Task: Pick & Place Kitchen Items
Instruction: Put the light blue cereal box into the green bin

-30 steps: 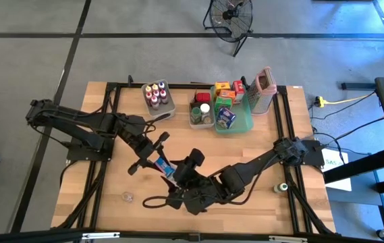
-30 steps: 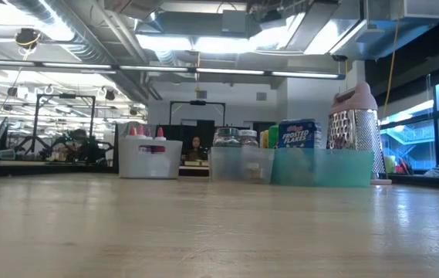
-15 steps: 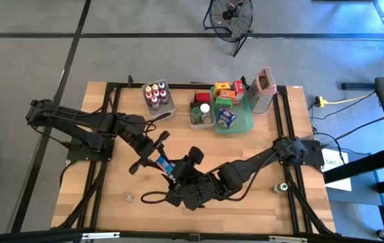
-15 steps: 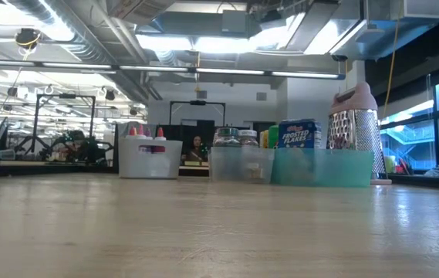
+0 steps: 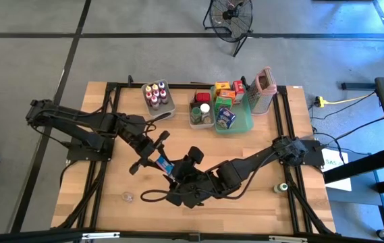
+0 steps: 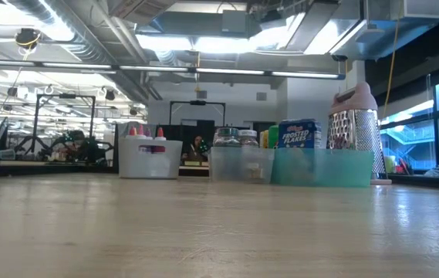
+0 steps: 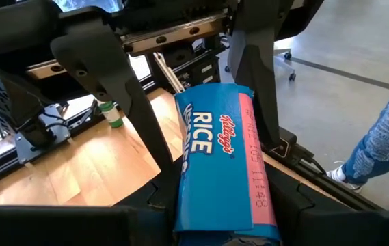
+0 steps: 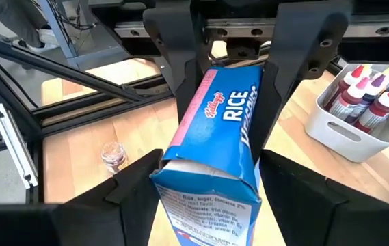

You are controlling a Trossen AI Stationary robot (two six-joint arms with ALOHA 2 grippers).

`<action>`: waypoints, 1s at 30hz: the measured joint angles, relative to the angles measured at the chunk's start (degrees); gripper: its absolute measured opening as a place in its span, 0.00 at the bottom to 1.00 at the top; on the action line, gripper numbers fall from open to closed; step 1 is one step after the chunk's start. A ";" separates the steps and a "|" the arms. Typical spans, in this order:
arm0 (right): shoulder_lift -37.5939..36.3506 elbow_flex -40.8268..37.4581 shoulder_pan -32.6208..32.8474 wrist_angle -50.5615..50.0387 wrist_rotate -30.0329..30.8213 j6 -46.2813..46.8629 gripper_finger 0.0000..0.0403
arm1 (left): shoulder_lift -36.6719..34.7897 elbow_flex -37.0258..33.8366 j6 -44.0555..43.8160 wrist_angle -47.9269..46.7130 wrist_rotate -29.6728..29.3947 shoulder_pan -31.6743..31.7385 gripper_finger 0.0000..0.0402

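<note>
Blue rice box (image 7: 221, 164) with pink side (white lettering), dark jaws

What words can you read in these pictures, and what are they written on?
"Kellogg's RICE": on the blue box that the left gripper holds and the right gripper has its fingers around.
"FROSTED FLAKES": on the blue cereal box in the teal tray.
Small print on the blue box's end flap: only partly readable, "Rice, sugar" and some vitamins.
Labels on the red-capped bottles: too blurred.

Grater (image 5: 264, 90) (pink-topped) stands upright just beside the teal tray (image 5: 244, 122) at the table's (image 5: 111, 189) far edge; a fan (image 5: 230, 17) sits on the floor beyond.
</note>
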 joint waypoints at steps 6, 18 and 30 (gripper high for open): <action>0.00 0.00 -0.16 -0.53 -0.66 -0.06 0.58 | 0.00 0.00 0.02 -0.04 -0.01 0.00 0.32; 0.00 0.00 -0.31 -1.37 -0.79 -0.46 0.39 | 0.00 0.00 -0.17 -0.37 -0.11 0.00 0.32; 0.00 -0.04 -0.35 -1.98 -0.70 -0.46 0.38 | -0.09 0.00 -5.44 -0.59 -1.49 -0.09 0.44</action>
